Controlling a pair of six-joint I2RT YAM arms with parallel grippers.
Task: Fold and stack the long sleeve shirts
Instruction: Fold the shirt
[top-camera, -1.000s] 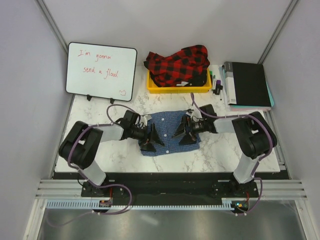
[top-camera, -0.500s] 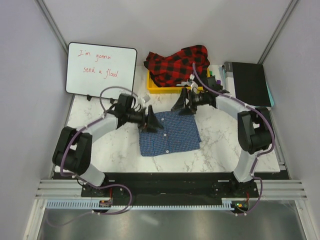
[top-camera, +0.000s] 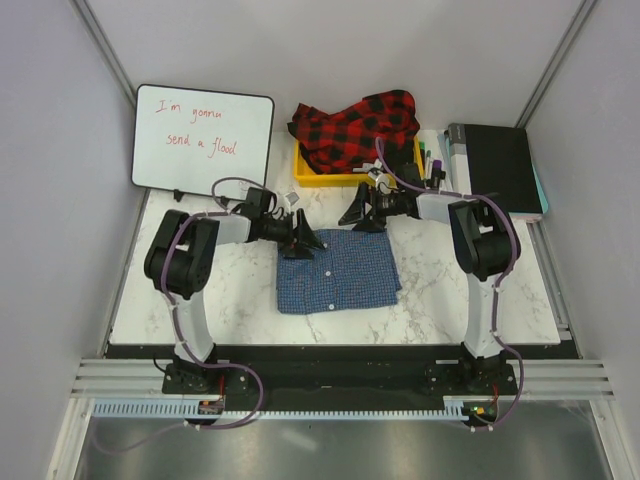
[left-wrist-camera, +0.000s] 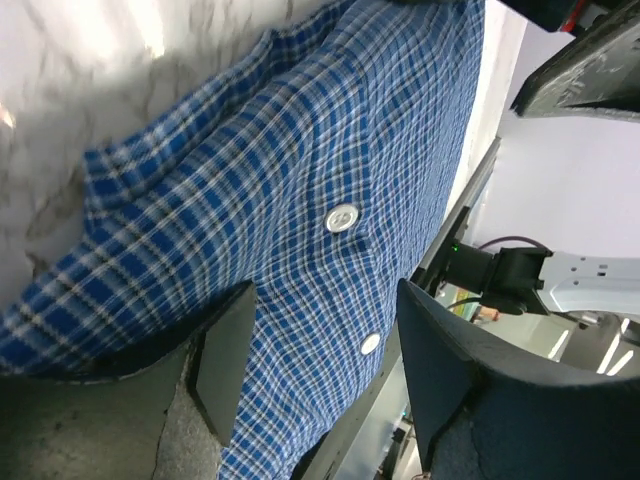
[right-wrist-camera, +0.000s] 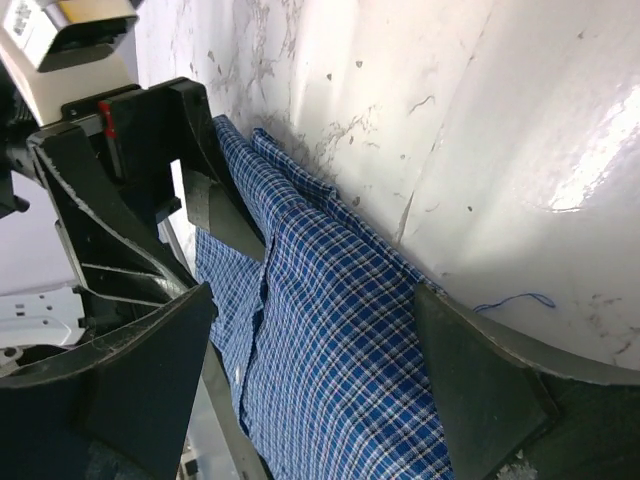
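The blue checked shirt (top-camera: 337, 272) lies folded into a flat rectangle on the marble table, white buttons up. It fills the left wrist view (left-wrist-camera: 300, 200) and shows in the right wrist view (right-wrist-camera: 330, 330). My left gripper (top-camera: 303, 240) is open and empty over the shirt's far left corner. My right gripper (top-camera: 362, 214) is open and empty over the far right corner. The red-and-black plaid shirt (top-camera: 355, 130) lies bunched in a yellow bin (top-camera: 308, 176) at the back.
A whiteboard (top-camera: 203, 140) with red writing leans at the back left. A black binder (top-camera: 495, 167) and several pens (top-camera: 432, 165) lie at the back right. Grey walls enclose the table on both sides.
Both grippers have moved from the middle of the blue shirt to its far edge. The shirt still lies as a flat rectangle with nothing held.
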